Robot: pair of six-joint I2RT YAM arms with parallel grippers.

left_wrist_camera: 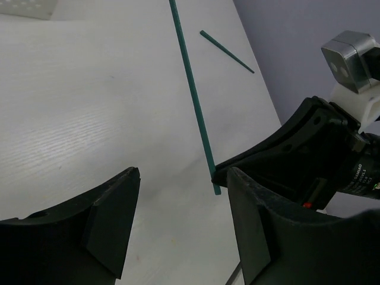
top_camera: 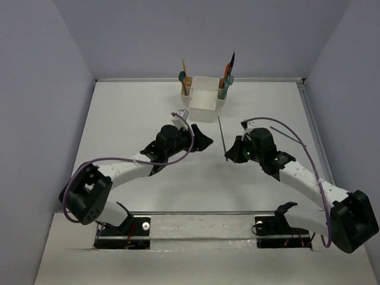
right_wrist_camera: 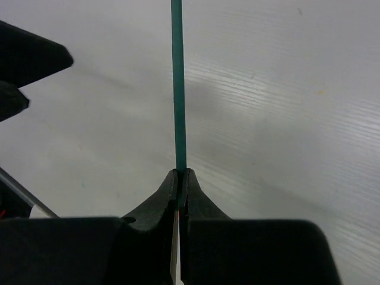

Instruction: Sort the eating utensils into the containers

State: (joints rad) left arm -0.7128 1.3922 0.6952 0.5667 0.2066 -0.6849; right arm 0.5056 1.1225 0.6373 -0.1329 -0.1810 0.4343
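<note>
My right gripper (right_wrist_camera: 180, 173) is shut on the near end of a teal chopstick (right_wrist_camera: 177, 83), which sticks out ahead of it toward the caddy; it shows in the top view (top_camera: 221, 135) and the left wrist view (left_wrist_camera: 195, 101). A second teal chopstick (top_camera: 284, 133) lies on the table right of my right arm, also in the left wrist view (left_wrist_camera: 227, 51). My left gripper (left_wrist_camera: 181, 205) is open and empty over bare table, left of the held chopstick. The white caddy (top_camera: 202, 101) stands at the back with several utensils upright in its side compartments (top_camera: 225, 77).
Grey walls close the table at the left, right and back. The right arm's gripper (top_camera: 233, 153) sits close beside my left gripper (top_camera: 205, 141) near the table's middle. The caddy's corner (left_wrist_camera: 27, 7) shows at the top left of the left wrist view.
</note>
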